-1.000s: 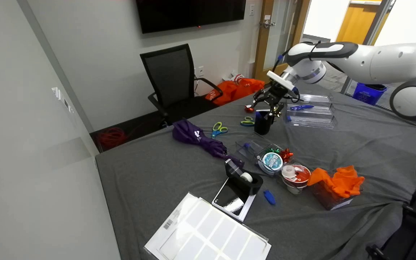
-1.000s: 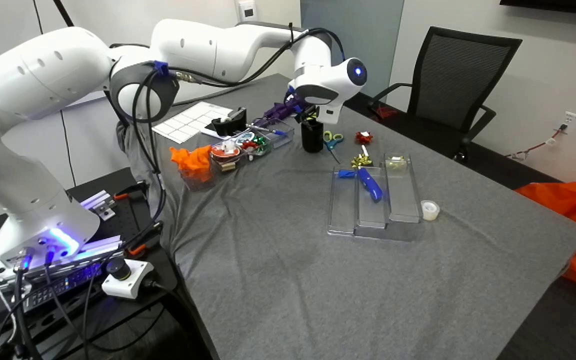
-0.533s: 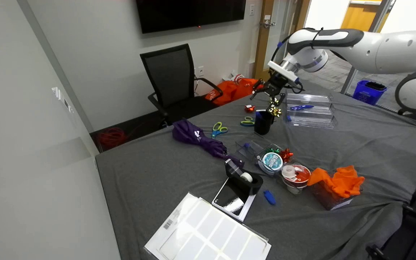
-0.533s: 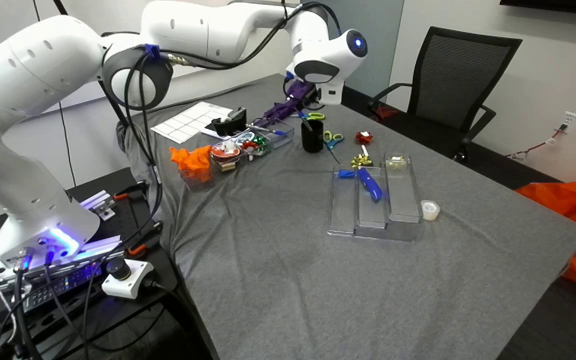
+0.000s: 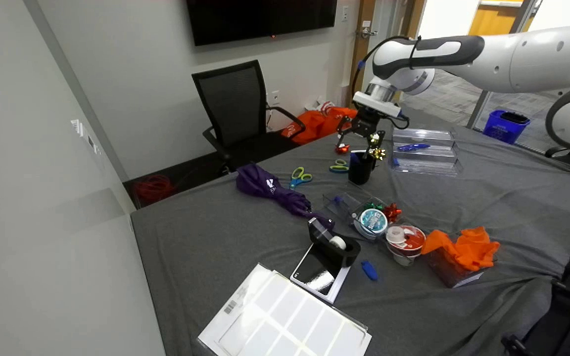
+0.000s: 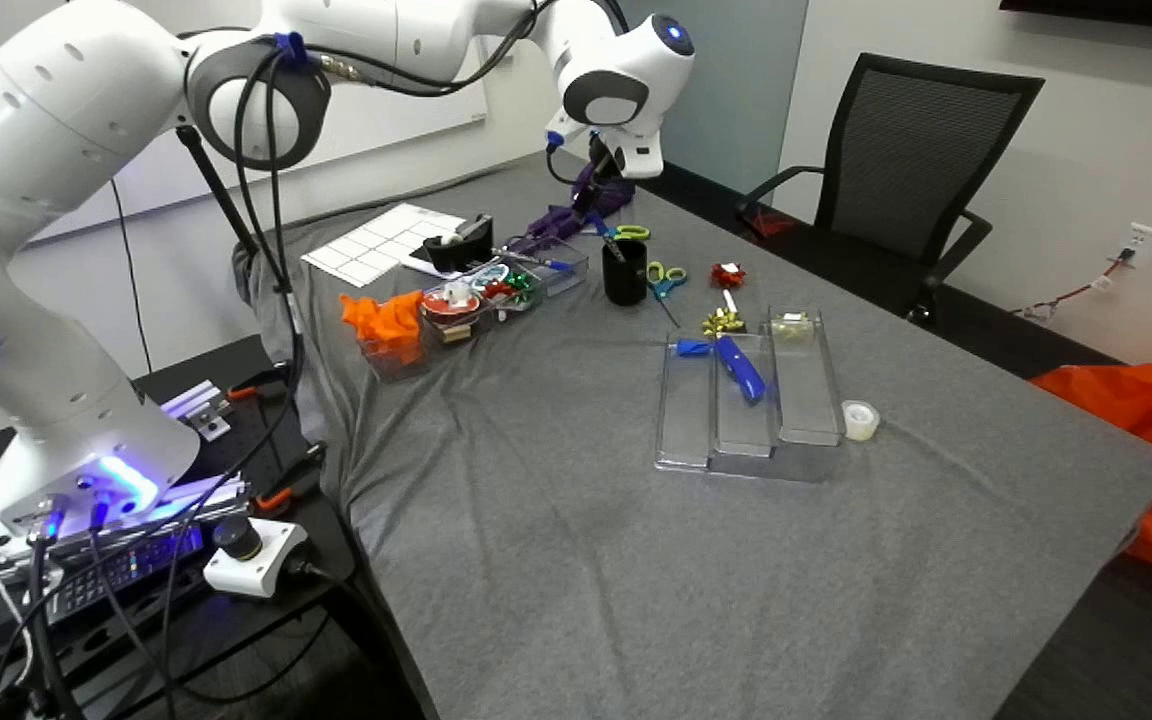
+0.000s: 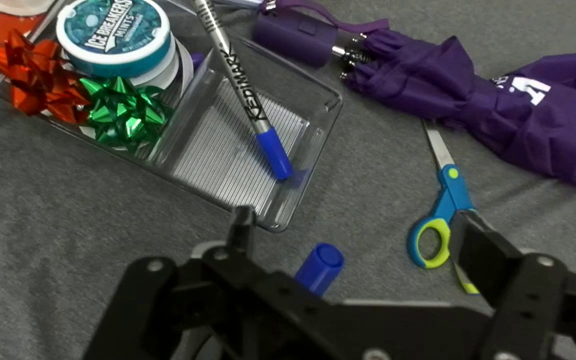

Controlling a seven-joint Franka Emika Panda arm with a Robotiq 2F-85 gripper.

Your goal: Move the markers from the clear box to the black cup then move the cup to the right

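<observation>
Pale walls [image 5: 156, 99] back a grey-clothed table [image 6: 556, 500] and a black mesh chair [image 5: 234, 101]. A purple umbrella [image 7: 468, 100] lies beside the clear box [image 7: 208, 160]. The pincer [image 7: 354, 220], jaws apart, hangs near the plain, upright black cup [image 6: 626, 282], which stands beside scissors [image 6: 663, 288]. Inside the cup leans a blue-capped marker [image 6: 600, 227]; a silver marker [image 7: 240, 82] slants across the box.

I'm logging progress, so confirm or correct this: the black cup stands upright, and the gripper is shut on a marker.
Not shut: the wrist view shows the gripper standing wide open, gripping nothing. The black cup does stand upright.
</observation>
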